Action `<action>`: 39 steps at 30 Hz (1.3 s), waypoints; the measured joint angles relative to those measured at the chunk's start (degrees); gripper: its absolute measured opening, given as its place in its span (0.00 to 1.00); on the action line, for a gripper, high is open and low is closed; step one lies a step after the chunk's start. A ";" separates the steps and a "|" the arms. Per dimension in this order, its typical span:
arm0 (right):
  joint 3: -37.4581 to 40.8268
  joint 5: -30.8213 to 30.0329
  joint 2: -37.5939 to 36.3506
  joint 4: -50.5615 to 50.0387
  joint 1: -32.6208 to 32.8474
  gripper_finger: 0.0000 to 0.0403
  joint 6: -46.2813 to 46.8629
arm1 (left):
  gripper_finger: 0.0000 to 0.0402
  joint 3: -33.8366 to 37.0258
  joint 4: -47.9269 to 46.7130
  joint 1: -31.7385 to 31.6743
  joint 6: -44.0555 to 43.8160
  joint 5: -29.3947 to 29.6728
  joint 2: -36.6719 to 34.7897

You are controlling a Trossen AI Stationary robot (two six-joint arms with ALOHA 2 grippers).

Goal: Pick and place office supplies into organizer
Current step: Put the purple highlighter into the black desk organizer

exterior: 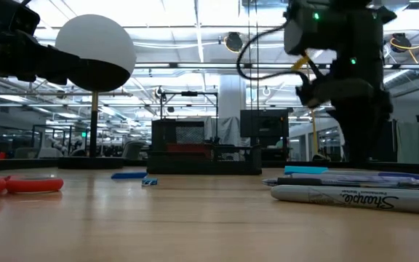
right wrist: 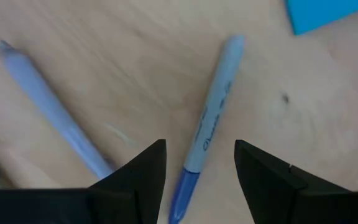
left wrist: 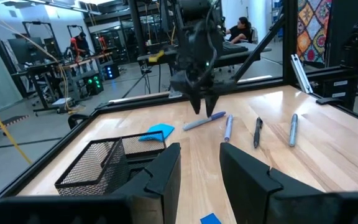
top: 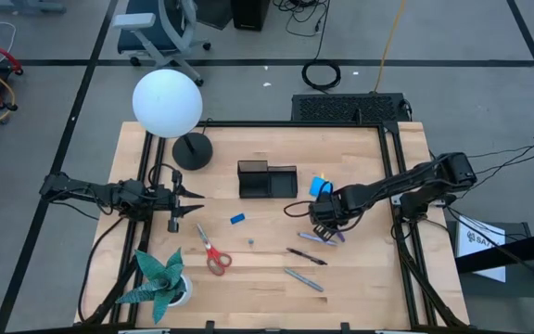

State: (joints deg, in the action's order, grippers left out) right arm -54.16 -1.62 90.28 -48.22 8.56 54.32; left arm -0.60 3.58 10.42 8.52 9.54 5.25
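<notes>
Hovering over a blue-capped marker (right wrist: 207, 127) near the blue pad (top: 320, 185), the right gripper (right wrist: 199, 163) is spread, empty. Left gripper (left wrist: 199, 167), parted, waits left of the organizer (top: 267, 179).

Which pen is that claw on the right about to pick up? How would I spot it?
Start at the black organizer mid-table, then the bright blue pad to its right. Just below the pad hangs the open right gripper, and between its fingers lies a grey marker with a blue end. The pen beside it is lavender.
</notes>
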 joint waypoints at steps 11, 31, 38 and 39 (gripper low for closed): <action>7.12 4.09 -0.14 9.76 -0.26 0.45 2.37 | 0.30 -0.02 0.01 0.01 0.00 0.00 0.01; 8.16 3.30 0.10 8.43 -0.24 0.25 -4.54 | 0.30 -0.01 0.00 0.00 0.01 0.00 0.00; 8.18 4.48 0.13 8.72 -0.24 0.06 -10.36 | 0.30 0.00 0.00 0.00 0.00 0.00 0.00; 8.20 4.48 0.13 8.82 -0.24 0.06 -10.35 | 0.30 0.00 -0.01 0.00 0.01 0.00 -0.01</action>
State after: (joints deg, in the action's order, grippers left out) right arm -45.95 2.85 90.41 -39.40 8.32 43.97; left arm -0.60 3.57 10.42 8.54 9.54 5.24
